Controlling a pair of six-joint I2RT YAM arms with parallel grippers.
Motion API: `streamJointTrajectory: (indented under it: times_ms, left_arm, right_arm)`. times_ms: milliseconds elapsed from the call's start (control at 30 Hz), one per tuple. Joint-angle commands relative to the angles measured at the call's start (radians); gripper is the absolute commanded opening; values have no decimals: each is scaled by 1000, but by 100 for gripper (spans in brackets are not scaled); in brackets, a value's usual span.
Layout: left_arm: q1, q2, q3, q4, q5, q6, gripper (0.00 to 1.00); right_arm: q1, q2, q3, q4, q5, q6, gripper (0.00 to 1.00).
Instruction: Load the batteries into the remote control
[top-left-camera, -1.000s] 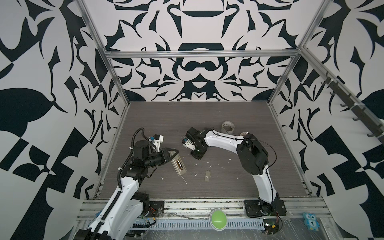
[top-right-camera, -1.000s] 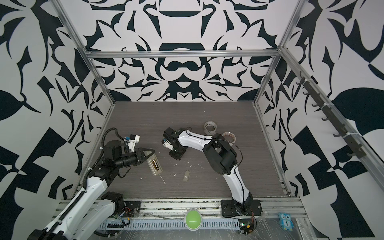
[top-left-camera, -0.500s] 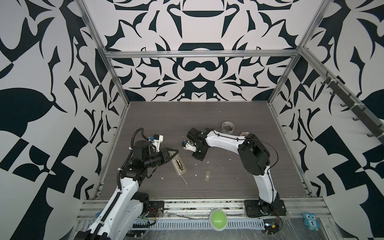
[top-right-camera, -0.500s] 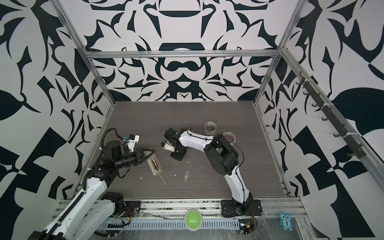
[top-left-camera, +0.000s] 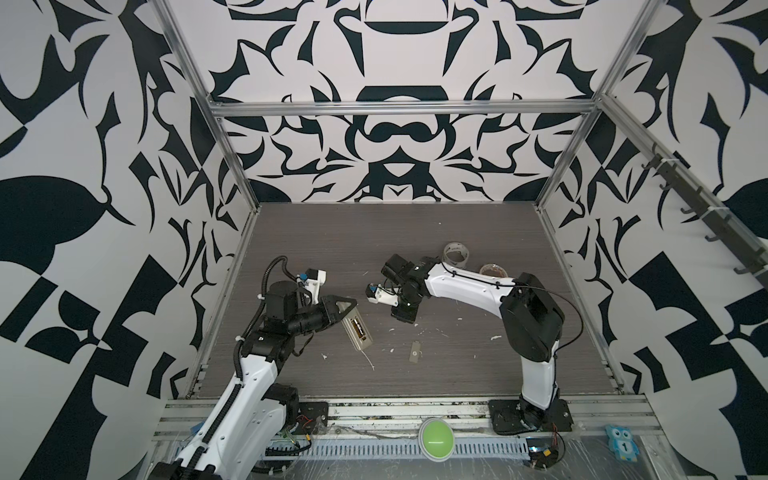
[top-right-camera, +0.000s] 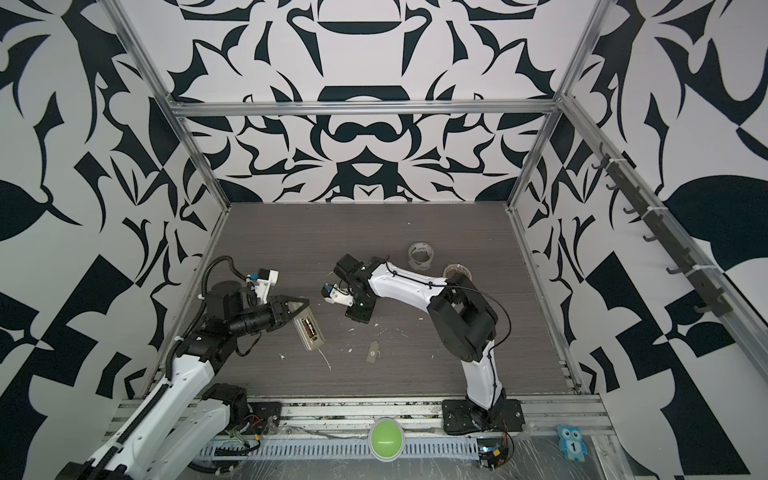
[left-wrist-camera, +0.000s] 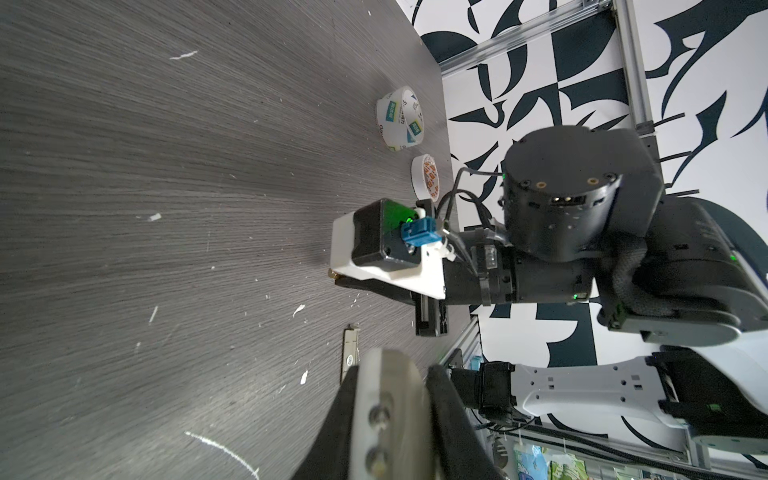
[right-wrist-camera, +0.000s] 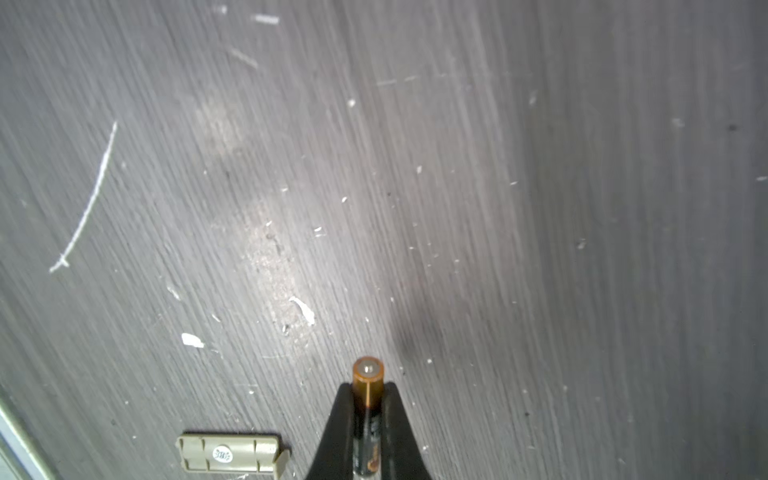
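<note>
The remote control (top-left-camera: 356, 331) (top-right-camera: 308, 331) is held back side up at one end by my left gripper (top-left-camera: 347, 308), which is shut on it well above the table. Its battery compartment lies open, with dark parts inside that I cannot make out. In the left wrist view the remote's pale end (left-wrist-camera: 386, 415) fills the gap between the fingers. My right gripper (right-wrist-camera: 368, 390) is shut on one of the batteries (right-wrist-camera: 368, 401), its gold end sticking out past the fingertips. In both top views this gripper (top-left-camera: 404, 312) hangs low over the table, right of the remote.
The pale battery cover (top-left-camera: 414, 352) (right-wrist-camera: 230, 454) lies on the table in front of the right gripper. Two tape rolls (top-left-camera: 456, 254) (top-left-camera: 494, 271) stand behind the right arm. White scraps (top-left-camera: 437, 331) litter the dark table. A green button (top-left-camera: 435, 433) sits on the front rail.
The right gripper has drifted slightly toward the front of the table. The left arm and the remote have stayed still.
</note>
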Motion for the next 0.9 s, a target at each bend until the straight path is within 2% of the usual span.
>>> streamJointTrajectory:
  times_ms: [0,333,867]
  left_arm:
    - [5,-5,15,5,5,10,0]
    - [10,-2,26,3,20,17,0]
    - [13,-13,31,5,20,24,0]
  right_arm:
    - [21,-36,-32,4,-22,-67,3]
    - [69,-51,-95,23,64,-180,3]
    - [109,4,-104,47,107,-170,15]
